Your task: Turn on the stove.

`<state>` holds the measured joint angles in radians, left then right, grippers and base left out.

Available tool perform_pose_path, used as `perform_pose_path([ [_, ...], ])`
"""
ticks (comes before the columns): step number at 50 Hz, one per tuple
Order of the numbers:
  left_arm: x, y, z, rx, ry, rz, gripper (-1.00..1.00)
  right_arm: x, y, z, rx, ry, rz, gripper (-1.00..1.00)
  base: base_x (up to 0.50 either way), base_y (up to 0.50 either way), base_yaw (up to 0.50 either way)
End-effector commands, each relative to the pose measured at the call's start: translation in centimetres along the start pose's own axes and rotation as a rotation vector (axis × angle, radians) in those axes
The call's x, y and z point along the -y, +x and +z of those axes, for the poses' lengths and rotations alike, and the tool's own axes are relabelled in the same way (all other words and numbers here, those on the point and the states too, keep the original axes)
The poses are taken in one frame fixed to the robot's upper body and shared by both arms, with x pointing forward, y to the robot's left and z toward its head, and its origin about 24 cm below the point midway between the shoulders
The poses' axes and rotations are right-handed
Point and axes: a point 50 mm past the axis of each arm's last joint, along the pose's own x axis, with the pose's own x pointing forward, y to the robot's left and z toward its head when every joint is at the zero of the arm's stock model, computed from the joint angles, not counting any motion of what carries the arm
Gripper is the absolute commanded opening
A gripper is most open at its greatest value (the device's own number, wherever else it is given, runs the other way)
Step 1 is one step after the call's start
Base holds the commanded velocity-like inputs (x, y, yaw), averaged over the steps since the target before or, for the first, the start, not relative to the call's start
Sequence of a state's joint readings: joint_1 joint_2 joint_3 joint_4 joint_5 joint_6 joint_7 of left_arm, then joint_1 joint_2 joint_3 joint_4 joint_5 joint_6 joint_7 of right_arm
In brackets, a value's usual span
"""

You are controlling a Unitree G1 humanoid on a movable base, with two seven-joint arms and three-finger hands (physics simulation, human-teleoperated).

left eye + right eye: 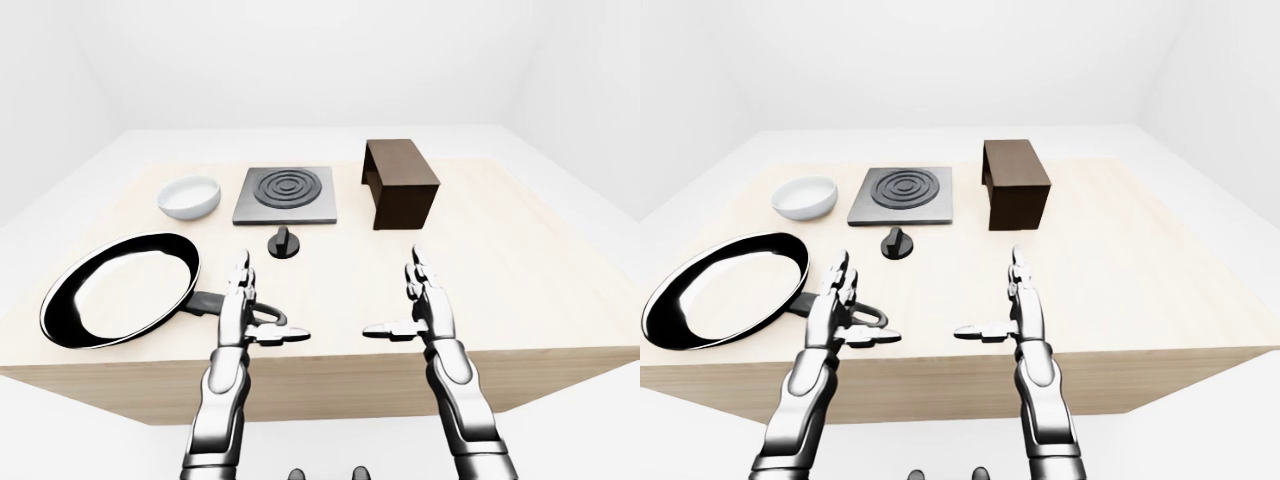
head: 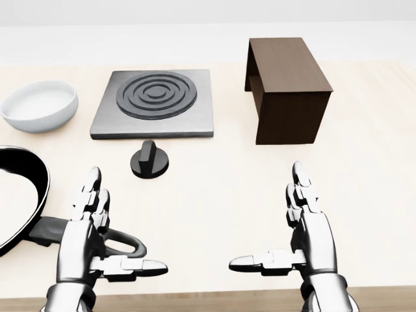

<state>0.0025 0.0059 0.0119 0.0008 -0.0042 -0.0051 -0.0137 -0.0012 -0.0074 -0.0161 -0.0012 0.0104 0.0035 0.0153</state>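
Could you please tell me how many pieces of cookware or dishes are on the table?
2: a white bowl left of the stove plate, and a black frying pan at the table's left edge, by the left hand. None appears hidden.

Glossy silver segmented three-finger hands (image 2: pixel 97 253)

A pale wooden table (image 1: pixel 520 260) fills the middle of the left-eye view. On it, at upper centre, lies a grey stove plate (image 1: pixel 287 194) with dark rings, and just below it a black knob (image 1: pixel 285 242). A white bowl (image 1: pixel 190 196) sits to the plate's left, a dark brown box (image 1: pixel 400 183) to its right. A black frying pan (image 1: pixel 120 289) rests at lower left, its handle pointing right.
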Motion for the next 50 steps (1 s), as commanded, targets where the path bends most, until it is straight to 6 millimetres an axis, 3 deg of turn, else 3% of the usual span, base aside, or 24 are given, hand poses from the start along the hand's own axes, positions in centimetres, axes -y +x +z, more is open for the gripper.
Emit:
perform_pose_path([
  [1, -0.6, -0.1, -0.2, 0.002, 0.004, -0.001, 1.00, 0.7, 0.0, 0.2, 0.000, 0.003, 0.000, 1.00, 0.00, 0.00, 0.00],
  [12, -0.6, -0.1, 0.0, 0.005, 0.003, -0.002, 1.00, 0.9, -0.2, 0.9, 0.018, -0.003, -0.014, 1.00, 0.00, 0.00, 0.00],
  [16, -0.6, -0.1, 0.1, 0.006, 0.002, -0.002, 1.00, 2.0, -0.6, 2.6, 0.062, -0.042, -0.069, 1.00, 0.00, 0.00, 0.00],
  [21, -0.5, -0.1, 0.0, 0.008, 0.009, -0.001, 1.00, 4.4, -2.0, 6.6, 0.229, -0.075, -0.160, 1.00, 0.00, 0.00, 0.00],
  [38, -0.4, -0.2, 0.0, 0.012, 0.010, -0.005, 1.00, 9.4, -5.5, 11.5, 0.439, -0.111, -0.352, 1.00, 0.00, 0.00, 0.00],
  [50, -0.5, -0.2, 0.0, 0.012, 0.011, -0.002, 1.00, 9.6, -5.8, 11.8, 0.454, -0.107, -0.360, 1.00, 0.00, 0.00, 0.00],
])
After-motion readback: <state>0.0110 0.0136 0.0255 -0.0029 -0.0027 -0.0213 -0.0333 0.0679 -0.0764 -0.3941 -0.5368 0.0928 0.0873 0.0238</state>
